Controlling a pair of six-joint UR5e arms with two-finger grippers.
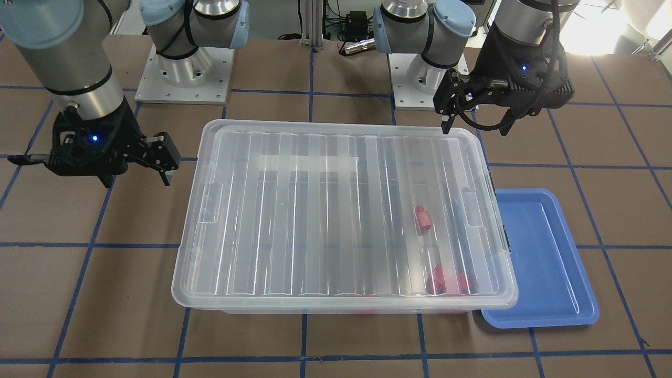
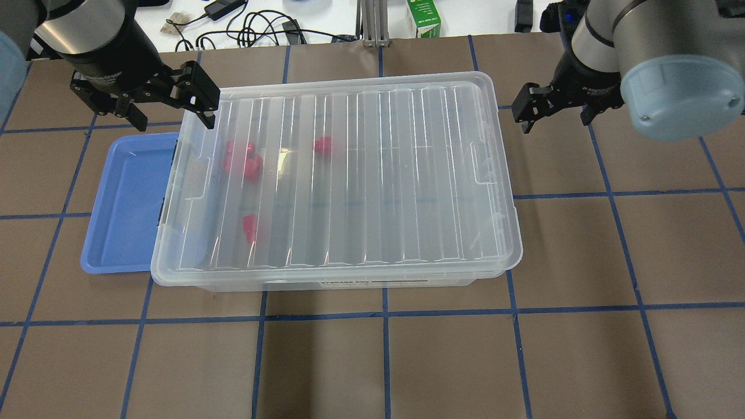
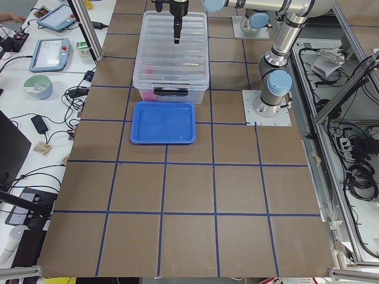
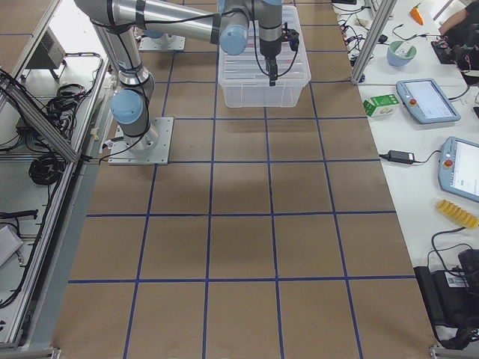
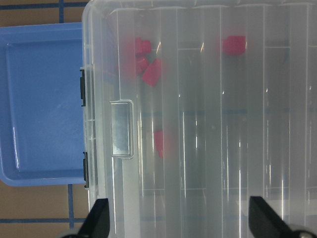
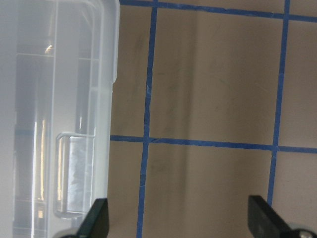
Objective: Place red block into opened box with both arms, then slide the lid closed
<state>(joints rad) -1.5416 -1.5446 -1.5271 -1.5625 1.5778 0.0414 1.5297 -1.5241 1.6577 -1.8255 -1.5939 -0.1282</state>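
Observation:
The clear box (image 2: 349,283) stands mid-table with the ribbed clear lid (image 2: 361,174) lying over it and covering its opening. Several red blocks show blurred through the lid, one (image 2: 323,145) apart from the cluster (image 1: 443,281) near the tray end. My left gripper (image 2: 173,113) hangs open above the lid's corner at that end; in its wrist view its fingers (image 5: 96,220) frame the lid and a red block (image 5: 234,45). My right gripper (image 2: 553,113) is open and empty over bare table beside the box's other end, and the lid's tab recess (image 6: 69,176) shows in its wrist view.
A flat blue tray (image 2: 125,203) lies against the box's end on my left, partly under the box's rim. Arm bases (image 1: 184,79) stand behind the box. Cables and a green carton (image 2: 424,17) lie beyond the table's far edge. Brown table with blue tape lines surrounds the box.

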